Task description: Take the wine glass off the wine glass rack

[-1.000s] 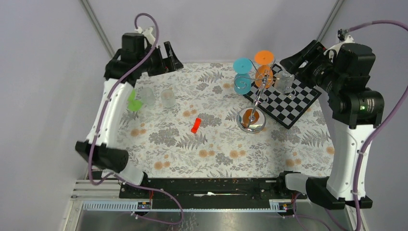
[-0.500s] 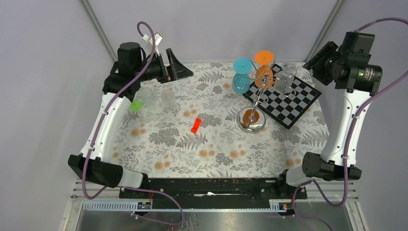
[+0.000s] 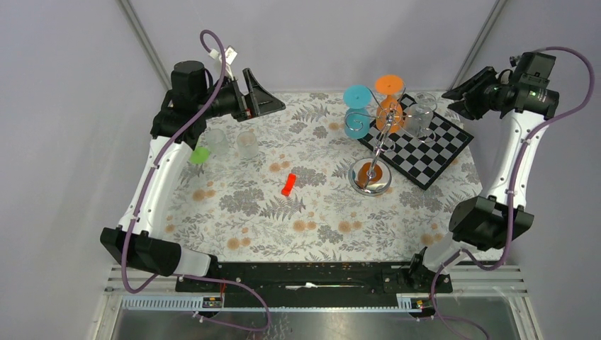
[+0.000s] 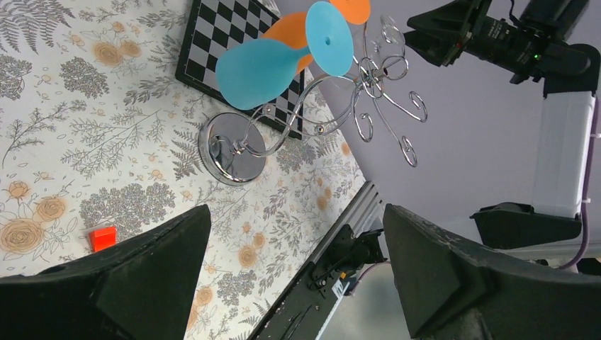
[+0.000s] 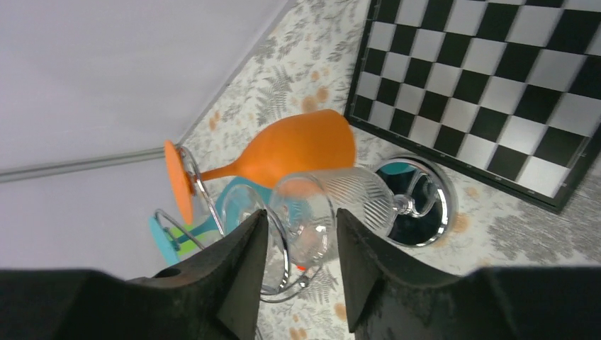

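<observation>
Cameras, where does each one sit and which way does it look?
Top external: above and behind, looking down on the table; both arms show.
Left wrist: on the left arm, looking across at the rack; left hand open.
Right wrist: on the right arm, looking down at a clear glass; right hand shows.
Shared: all see the rack.

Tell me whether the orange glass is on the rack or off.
On: the orange glass hangs bowl-down, its foot held in wire loops of the rack.

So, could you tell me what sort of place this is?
Likely a robotics lab cell: two arms bolted to a rail, plain grey walls, a floral cloth with a wine glass rack.
</observation>
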